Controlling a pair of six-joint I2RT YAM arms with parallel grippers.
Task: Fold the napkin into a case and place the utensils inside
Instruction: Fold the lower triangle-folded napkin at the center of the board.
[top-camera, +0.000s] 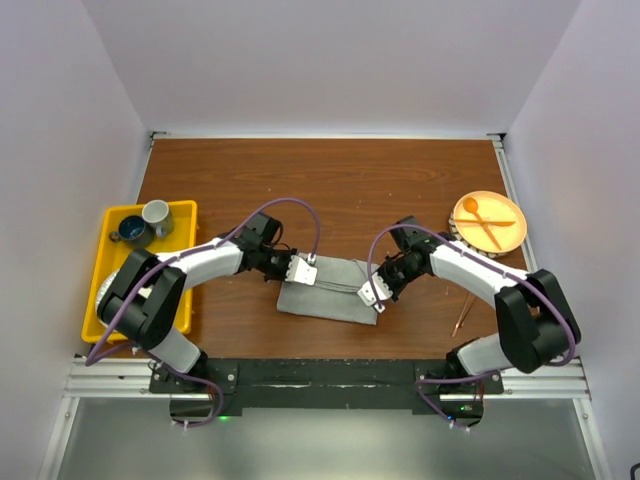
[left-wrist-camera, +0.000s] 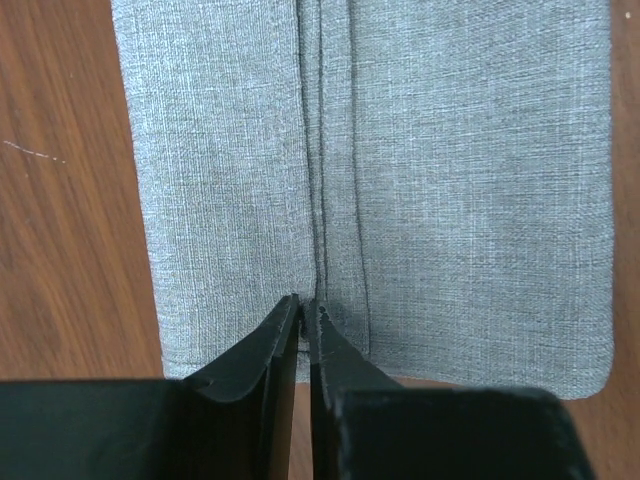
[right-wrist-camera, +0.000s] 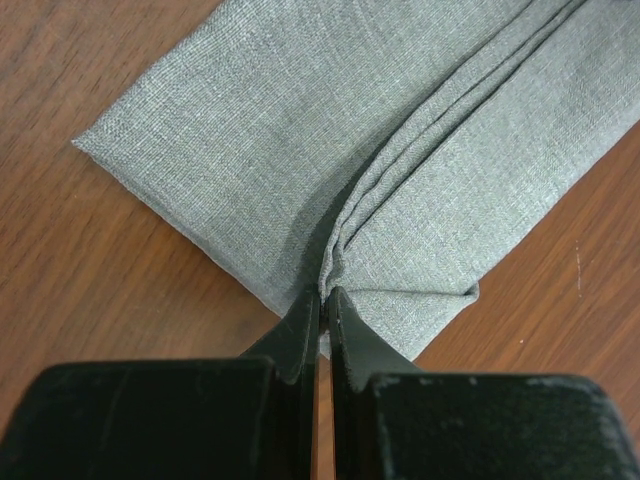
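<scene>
Here, left jaws and right jaws clamp the folded napkin (top-camera: 328, 291).

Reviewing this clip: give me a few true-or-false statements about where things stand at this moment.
1. The left gripper and the right gripper are shut on the napkin, at opposite ends. True.
2. The utensils lie inside the napkin. False: they lie on the table, off its right end.
3. The orange spoon and fork rest on the plate. True.
4. The yellow tray is empty. False: it holds a grey mug and a dark mug.
</scene>
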